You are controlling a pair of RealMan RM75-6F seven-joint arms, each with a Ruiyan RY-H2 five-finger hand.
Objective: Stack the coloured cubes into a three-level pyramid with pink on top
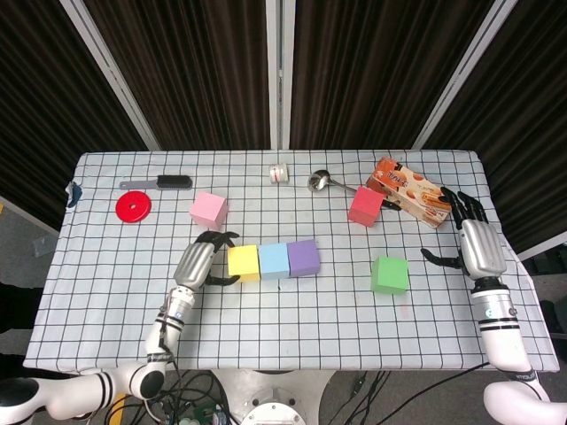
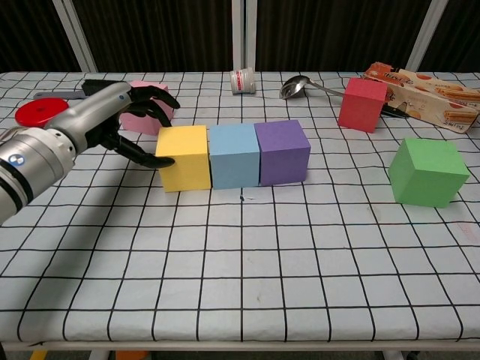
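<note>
Yellow (image 2: 184, 157), blue (image 2: 233, 154) and purple (image 2: 282, 151) cubes stand in a touching row at mid-table. My left hand (image 2: 105, 120) is at the yellow cube's left side with fingers spread, the thumb on its front face and a finger at its back; it holds the cube. Behind this hand sits the pink cube (image 1: 208, 209), partly hidden in the chest view. The red cube (image 1: 365, 205) is at the back right and the green cube (image 1: 390, 274) at the right. Near the table's right edge my right hand (image 1: 478, 246) lies open, apart from the green cube.
A red disc (image 1: 133, 206) and a black brush (image 1: 168, 182) lie at the back left. A small cup (image 1: 280, 173) and a spoon (image 1: 328, 182) are at the back centre. A snack box (image 1: 409, 192) lies behind the red cube.
</note>
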